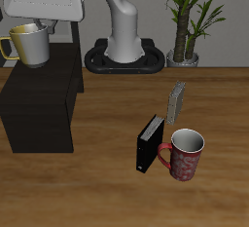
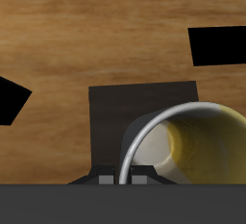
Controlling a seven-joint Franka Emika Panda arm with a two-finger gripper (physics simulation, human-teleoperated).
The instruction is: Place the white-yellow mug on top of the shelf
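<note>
The white-yellow mug [image 1: 31, 45] has a pale grey-white body and a yellow handle. My gripper [image 1: 35, 23] is shut on its rim and holds it over the back part of the flat top of the shelf [image 1: 39, 109], a low black cabinet. I cannot tell whether the mug's base touches the top. In the wrist view the mug's rim and yellowish interior [image 2: 197, 146] sit right under my gripper [image 2: 123, 178], with the dark shelf top [image 2: 110, 122] below.
A dark red patterned mug [image 1: 184, 154] stands on the table. A small upright black book-like box [image 1: 149, 143] is beside it, and a grey box [image 1: 177, 102] farther back. The robot base [image 1: 124, 51] and a potted plant [image 1: 190, 21] are at the back.
</note>
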